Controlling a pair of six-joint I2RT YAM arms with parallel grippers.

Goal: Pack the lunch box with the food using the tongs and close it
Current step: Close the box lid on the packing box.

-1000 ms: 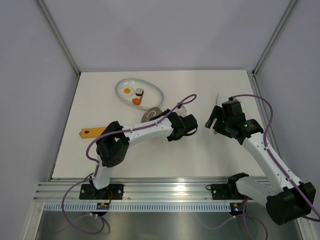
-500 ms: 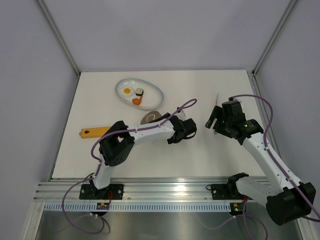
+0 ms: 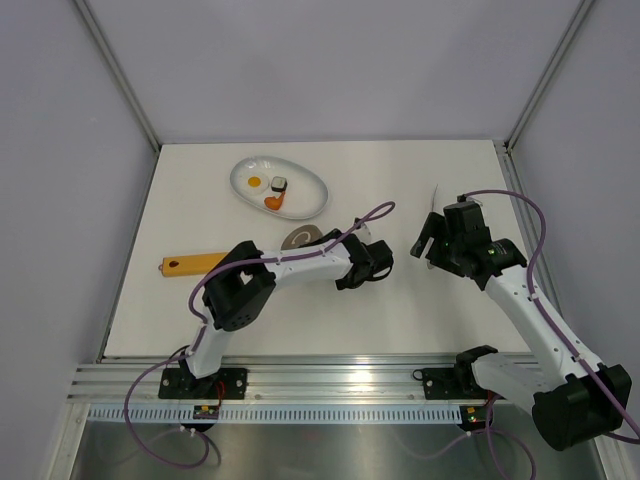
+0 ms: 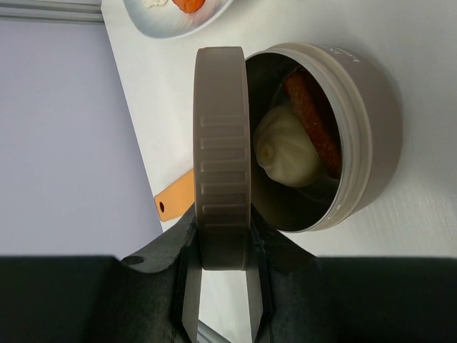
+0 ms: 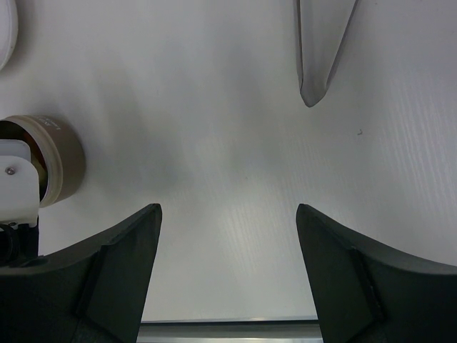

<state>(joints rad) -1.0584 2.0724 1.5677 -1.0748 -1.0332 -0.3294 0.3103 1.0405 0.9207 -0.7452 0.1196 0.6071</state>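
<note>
In the left wrist view my left gripper (image 4: 223, 251) is shut on the grey-brown lid (image 4: 223, 153), held on edge right beside the open lunch box (image 4: 364, 136). Inside the tin lie a beige ball (image 4: 285, 148) and a reddish-brown sausage (image 4: 312, 123). From above, the lid (image 3: 300, 236) shows by the left wrist. A fried egg (image 3: 255, 182), sushi roll (image 3: 280, 184) and orange chunk (image 3: 272, 202) rest on the white plate (image 3: 308, 196). My right gripper (image 5: 228, 214) is open and empty. The tongs (image 5: 320, 53) lie on the table beyond it.
An orange flat handle (image 3: 187, 265) lies at the table's left side. The table's far corners meet the enclosure's walls and posts. The left arm's white wrist part (image 5: 18, 179) sits against the lunch box (image 5: 61, 161) in the right wrist view.
The left arm has drawn slightly nearer, carrying the lid with it. The right arm has not moved.
</note>
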